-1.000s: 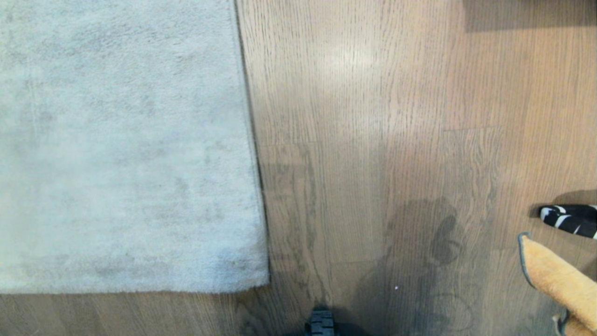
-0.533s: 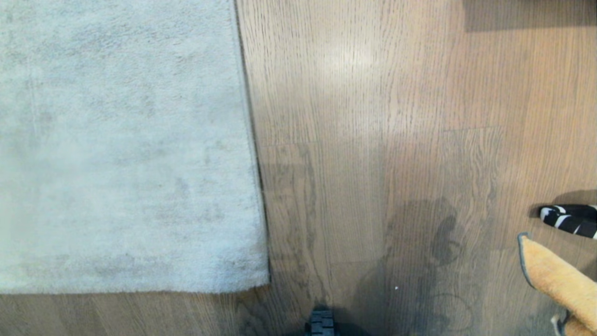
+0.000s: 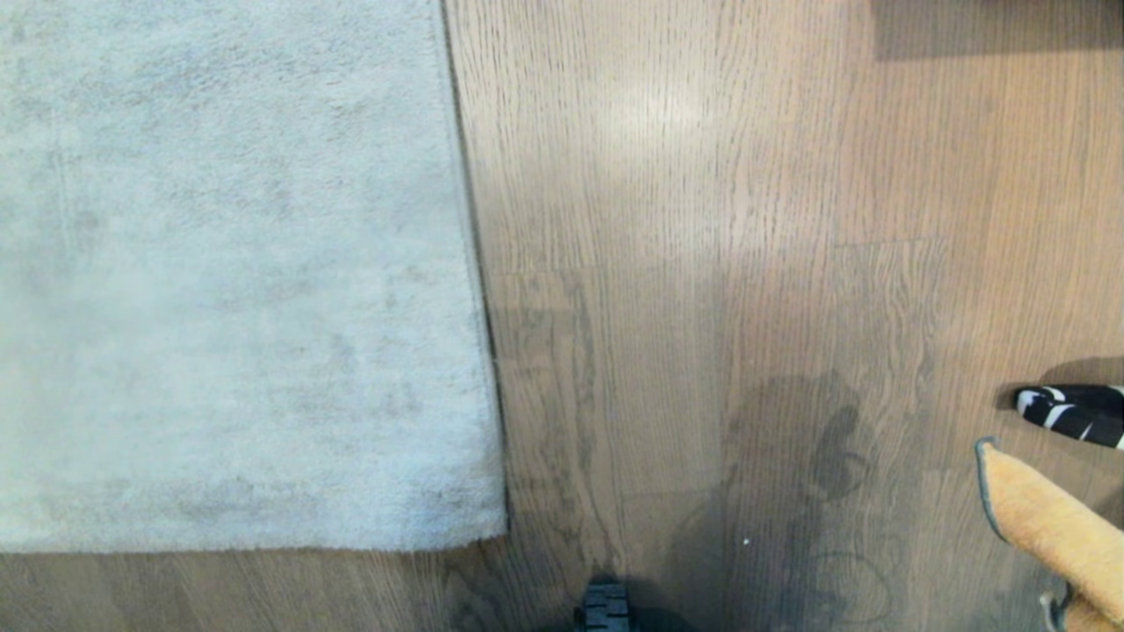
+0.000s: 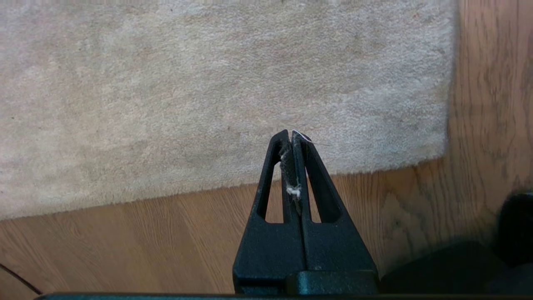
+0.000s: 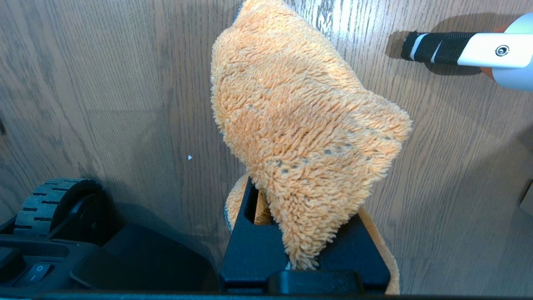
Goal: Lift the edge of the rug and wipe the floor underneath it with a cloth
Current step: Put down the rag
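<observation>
Soft glare on the floor [image 3: 659,114], dim shadow nearer, slight blur.

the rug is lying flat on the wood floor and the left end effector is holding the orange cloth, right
Not quite: the right end effector holds the orange cloth, as the right wrist view shows. The left end effector is shut and empty above the rug, which does lie flat on the wood floor.

Both grippers are matt black plastic: the left gripper [image 4: 291,135] has two tapered fingers [image 4: 272,175] with long triangular cut-outs, white lint between them. The base is black too, with a ribbed black wheel [image 5: 46,208] and a rocker switch [image 5: 35,271].
</observation>
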